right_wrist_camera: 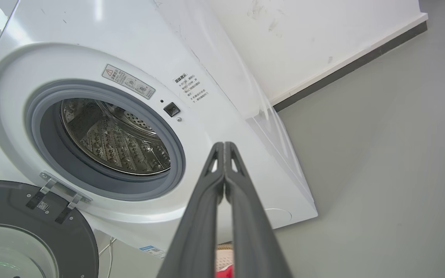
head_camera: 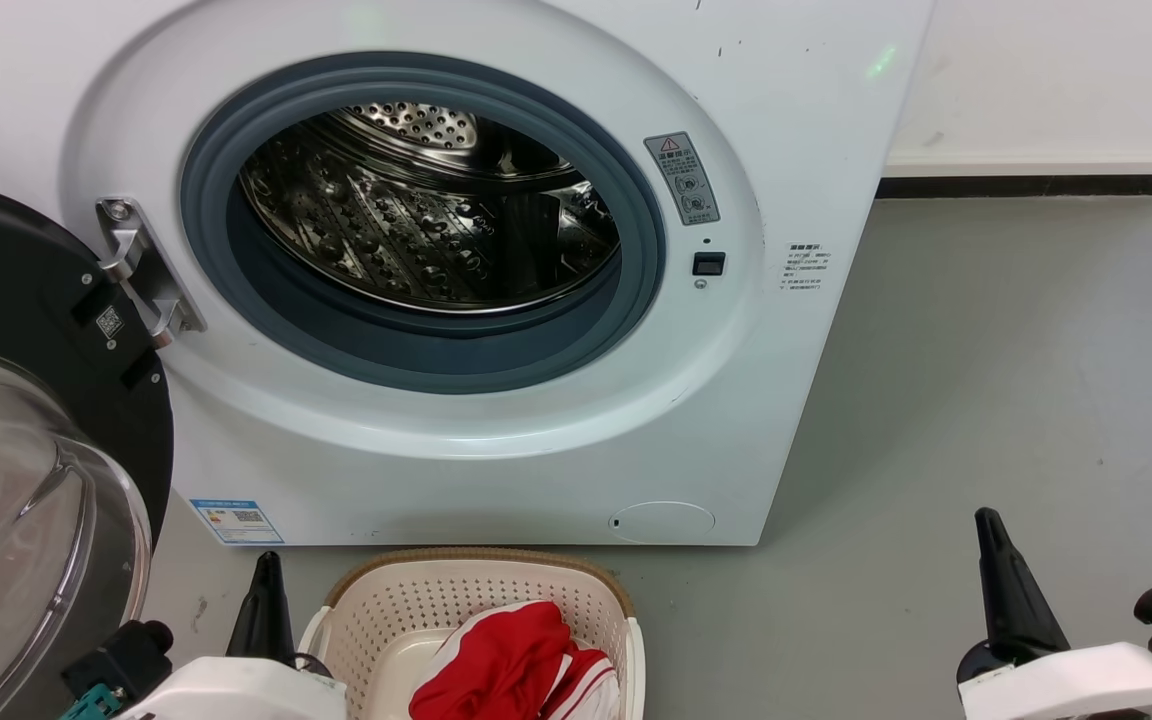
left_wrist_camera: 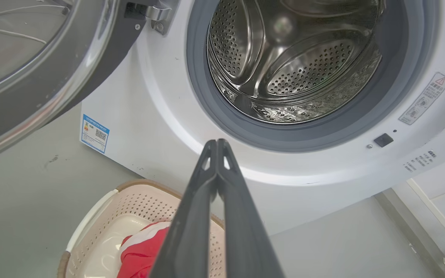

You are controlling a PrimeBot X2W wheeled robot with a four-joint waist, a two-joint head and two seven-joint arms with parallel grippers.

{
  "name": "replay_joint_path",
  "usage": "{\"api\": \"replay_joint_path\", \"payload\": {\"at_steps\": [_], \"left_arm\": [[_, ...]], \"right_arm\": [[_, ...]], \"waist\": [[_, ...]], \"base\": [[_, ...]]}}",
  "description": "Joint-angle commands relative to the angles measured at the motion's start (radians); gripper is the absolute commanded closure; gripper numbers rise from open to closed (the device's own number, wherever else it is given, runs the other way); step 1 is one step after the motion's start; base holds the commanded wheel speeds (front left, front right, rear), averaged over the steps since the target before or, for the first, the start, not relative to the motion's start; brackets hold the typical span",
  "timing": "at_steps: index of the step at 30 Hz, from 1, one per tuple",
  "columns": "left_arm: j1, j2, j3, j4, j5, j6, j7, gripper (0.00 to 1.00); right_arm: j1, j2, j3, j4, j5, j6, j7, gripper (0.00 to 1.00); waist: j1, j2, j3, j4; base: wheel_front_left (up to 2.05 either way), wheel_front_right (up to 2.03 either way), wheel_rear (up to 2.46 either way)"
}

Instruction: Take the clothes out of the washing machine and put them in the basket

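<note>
Left hand (left_wrist_camera: 216,143) and right hand (right_wrist_camera: 224,144): long dark fingers (left_wrist_camera: 191,216) pressed together, empty, both low, pointing at large white front-loading washing machine (head_camera: 796,400). Perforated steel drum (head_camera: 416,220) looks empty. Red-and-white cloth garment (head_camera: 511,665) lies bunched in low cream perforated plastic basket (head_camera: 481,560) on grey floor (head_camera: 986,380) before it: likely soft, light, limp; pinch a raised fold.
</note>
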Motion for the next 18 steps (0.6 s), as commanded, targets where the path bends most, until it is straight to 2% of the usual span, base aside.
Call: {"api": "replay_joint_path", "payload": {"at_steps": [1,18], "left_arm": [[-0.026,0.001,0.005,-0.008,-0.048,-0.008,0.009,1.0],[-0.057,0.001,0.018,0.009,-0.275,-0.036,0.063,1.0]], "right_arm": [[-0.028,-0.009,-0.004,-0.003,0.052,0.0,0.01,1.0],[-0.063,-0.014,-0.015,0.027,0.28,0.0,0.06,1.0]], "waist": [[0.0,-0.0001,0.0,0.0],[0.0,-0.0001,-0.004,0.003]], "base": [[0.0,0.0,0.0],[0.0,0.0,0.0]]}}
